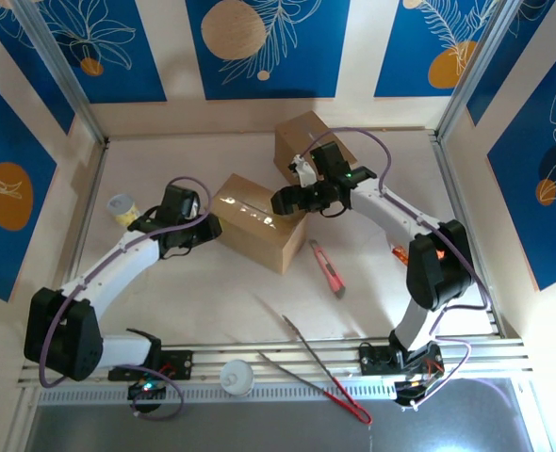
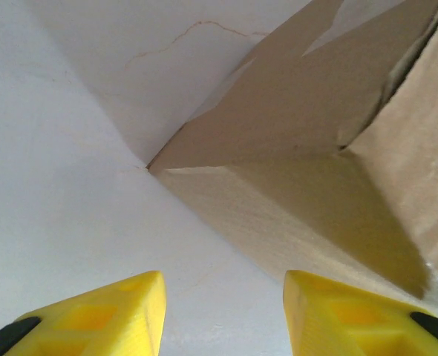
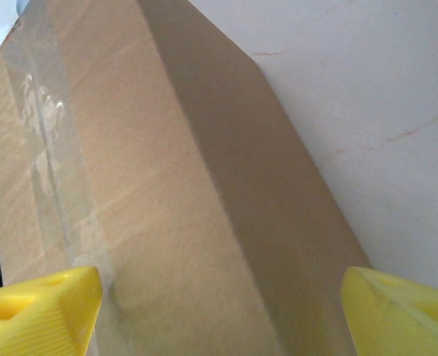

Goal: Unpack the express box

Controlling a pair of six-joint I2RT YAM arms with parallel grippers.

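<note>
Between the released left end effector [image 1: 212, 227] and released right end effector [image 1: 284, 200] lies the express box [image 1: 254, 224].

The express box [image 1: 257, 229] was a brown cardboard carton lying flat just left of the frame's centre, turned at an angle to the frame's edges. Its top was closed, and a strip of glossy clear tape [image 3: 48, 148] sealed the seam.

Light: bright and even, it is coming from overhead onto the white table [image 1: 240, 294]. Glare: a white streak is flaring on the tape [image 1: 252, 209] atop the express box [image 1: 269, 240]. Shadows: soft ones are pooling along the box's shaded sides. Focus: yellow fingers [image 3: 33, 311] are blurring below the box in both wrist views.
</note>
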